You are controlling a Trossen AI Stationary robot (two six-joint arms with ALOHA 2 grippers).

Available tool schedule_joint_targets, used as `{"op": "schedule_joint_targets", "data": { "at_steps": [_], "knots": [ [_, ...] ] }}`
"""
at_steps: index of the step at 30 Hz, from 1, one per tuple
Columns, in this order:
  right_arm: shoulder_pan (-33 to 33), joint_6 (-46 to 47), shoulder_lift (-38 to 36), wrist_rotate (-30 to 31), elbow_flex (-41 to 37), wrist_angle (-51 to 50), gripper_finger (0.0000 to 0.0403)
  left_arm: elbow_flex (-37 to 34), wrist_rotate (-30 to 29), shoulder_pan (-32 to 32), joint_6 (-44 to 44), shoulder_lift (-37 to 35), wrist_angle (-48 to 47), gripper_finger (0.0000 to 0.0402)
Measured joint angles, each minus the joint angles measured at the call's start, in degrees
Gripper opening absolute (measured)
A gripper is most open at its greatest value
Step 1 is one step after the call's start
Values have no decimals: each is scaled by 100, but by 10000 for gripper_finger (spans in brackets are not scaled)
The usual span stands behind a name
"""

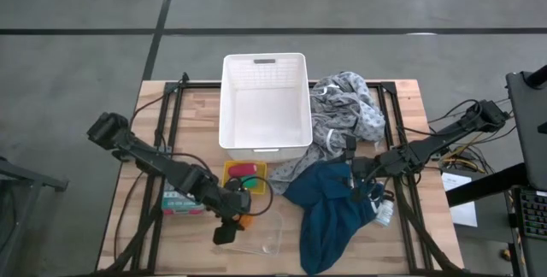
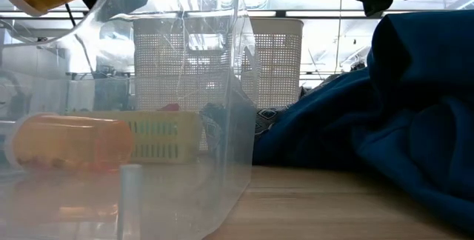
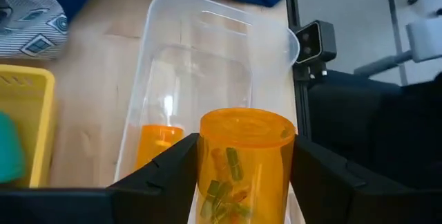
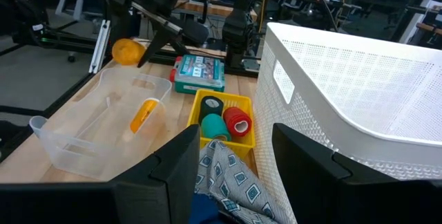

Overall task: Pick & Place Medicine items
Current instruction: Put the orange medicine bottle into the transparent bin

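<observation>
Over the clear tub [image 3: 207, 58], left gripper [image 3: 242, 175] fingers clamp an orange pill bottle [image 3: 243, 162]; second orange bottle [image 4: 143, 114] lies inside. Right gripper [image 4: 231, 175] above teal cloth [image 1: 338, 209], fingers parted, empty. Yellow tray [image 4: 243, 141] on the surface holds pink-red cylinder [image 4: 238, 122], dark roll [image 4: 212, 104].

Grey concrete floor [image 1: 77, 3] with dark seams surrounds the wooden table [image 1: 145, 200].

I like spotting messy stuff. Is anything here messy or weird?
Yes: the teal-blue cloth and grey patterned cloth lie crumpled beside the white basket, and a white bottle sits half tucked under the blue one.
</observation>
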Motion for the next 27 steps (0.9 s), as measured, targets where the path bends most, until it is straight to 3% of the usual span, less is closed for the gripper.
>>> {"op": "schedule_joint_targets", "data": {
  "at_steps": [12,19,27],
  "knots": [
    [-1,0,0,0,0,0,178,-8,-189,-2,134,2,42,209],
    [-1,0,1,1,0,0,180,-285,-211,-2,323,4,656,209],
    [0,0,0,0,0,0,179,-402,-209,1,481,11,746,203]
  ]
}}
